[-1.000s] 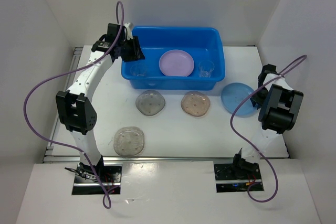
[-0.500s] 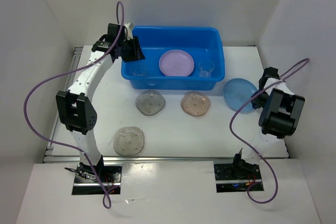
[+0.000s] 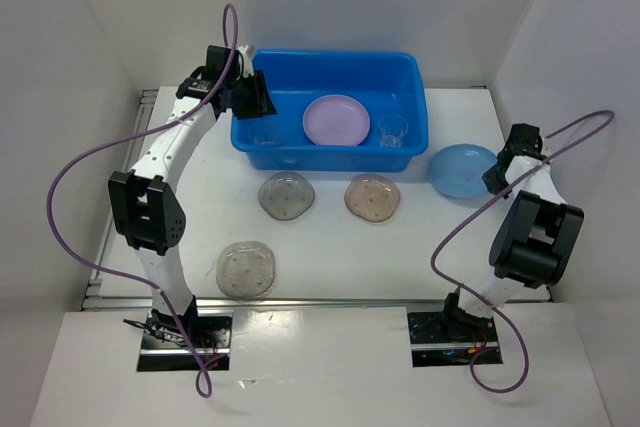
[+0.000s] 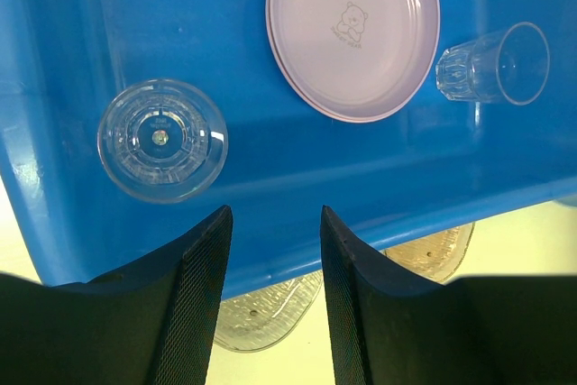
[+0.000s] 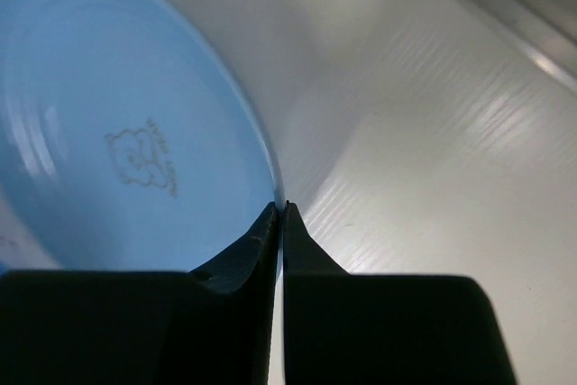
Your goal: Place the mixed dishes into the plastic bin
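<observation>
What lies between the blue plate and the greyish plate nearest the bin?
The tan plate lies between the greyish plate and blue plate; the top external view shows it.

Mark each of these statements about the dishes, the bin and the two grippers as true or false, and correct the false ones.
1. The lavender plate lies inside the blue bin. True.
2. Three speckled plates lie on the table. True.
3. Both clear cups stand on the table. False: both are in the bin, one on either side of the lavender plate.
4. The right gripper is shut on the rim of the blue plate. True.
5. The left gripper holds a cup. False: it is open and empty, over the bin's edge.
</observation>
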